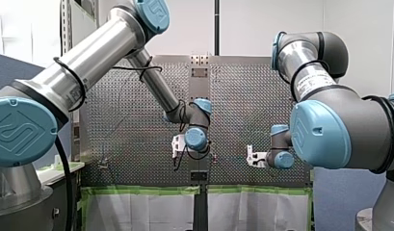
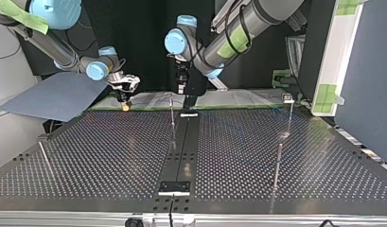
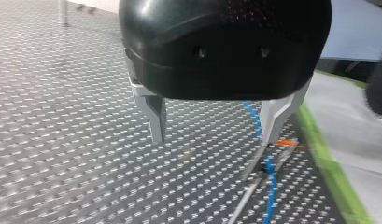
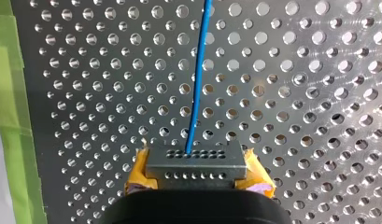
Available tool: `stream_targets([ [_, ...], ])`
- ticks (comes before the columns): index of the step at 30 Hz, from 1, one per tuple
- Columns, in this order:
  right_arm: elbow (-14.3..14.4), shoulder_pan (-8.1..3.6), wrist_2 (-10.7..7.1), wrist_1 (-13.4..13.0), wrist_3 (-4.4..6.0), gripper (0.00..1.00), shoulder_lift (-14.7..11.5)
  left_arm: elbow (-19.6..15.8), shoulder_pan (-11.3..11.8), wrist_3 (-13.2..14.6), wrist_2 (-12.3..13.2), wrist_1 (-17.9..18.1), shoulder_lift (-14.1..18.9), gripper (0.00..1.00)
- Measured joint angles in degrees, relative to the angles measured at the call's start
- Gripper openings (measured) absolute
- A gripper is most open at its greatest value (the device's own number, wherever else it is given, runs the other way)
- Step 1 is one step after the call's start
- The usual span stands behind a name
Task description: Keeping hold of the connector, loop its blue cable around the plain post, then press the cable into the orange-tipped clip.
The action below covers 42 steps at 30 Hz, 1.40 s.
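In the right wrist view my right gripper (image 4: 196,179) is shut on a grey connector (image 4: 196,161), its yellow pads (image 4: 139,170) on both sides. The blue cable (image 4: 198,70) runs straight ahead from the connector over the perforated plate. My left gripper (image 3: 215,137) hangs open just above the plate, with nothing between its metal fingers (image 3: 156,119). Beside its one finger the blue cable (image 3: 269,168) passes the orange-tipped clip (image 3: 286,143); whether it sits in the clip I cannot tell. In the top view my right gripper (image 2: 125,105) is at the left and my left gripper (image 2: 190,105) near the middle.
Thin upright posts stand on the perforated table (image 2: 110,156): one by my left gripper (image 2: 172,118), two at the top view's right (image 2: 277,165), one at its left (image 2: 44,158). Green tape (image 4: 11,93) marks the plate's edge. A black strip (image 2: 181,151) runs down the middle.
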Motion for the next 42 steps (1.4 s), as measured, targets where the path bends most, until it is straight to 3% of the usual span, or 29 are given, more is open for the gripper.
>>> stream_targets([
  [7, 0.00, 0.02, -0.02, 0.17, 0.01, 0.00, 0.00, -4.12, 0.64, -2.91, -1.54, 4.15, 4.13, 0.98],
  [16, 0.00, 0.02, -0.18, 0.47, -0.02, 0.00, 0.03, -8.77, 1.18, -4.02, -1.79, 8.66, 8.78, 0.98],
  [29, 0.00, -0.05, -0.19, 0.95, -0.43, 0.00, -0.03, -15.57, 1.01, -4.13, -1.87, 9.03, 15.59, 0.98],
  [33, -0.02, -0.23, -0.21, 1.24, -1.14, 0.00, -0.09, -17.52, 1.19, -4.37, -1.81, 9.19, 17.54, 0.98],
  [40, -0.02, -0.57, -0.25, 3.54, -3.89, 0.00, -1.13, -21.56, 1.23, -4.72, -1.59, 9.58, 21.57, 0.98],
  [42, -0.02, -0.57, -0.38, 4.09, -4.15, 0.00, -1.89, -22.56, 1.23, -4.73, -1.29, 9.72, 22.58, 0.98],
])
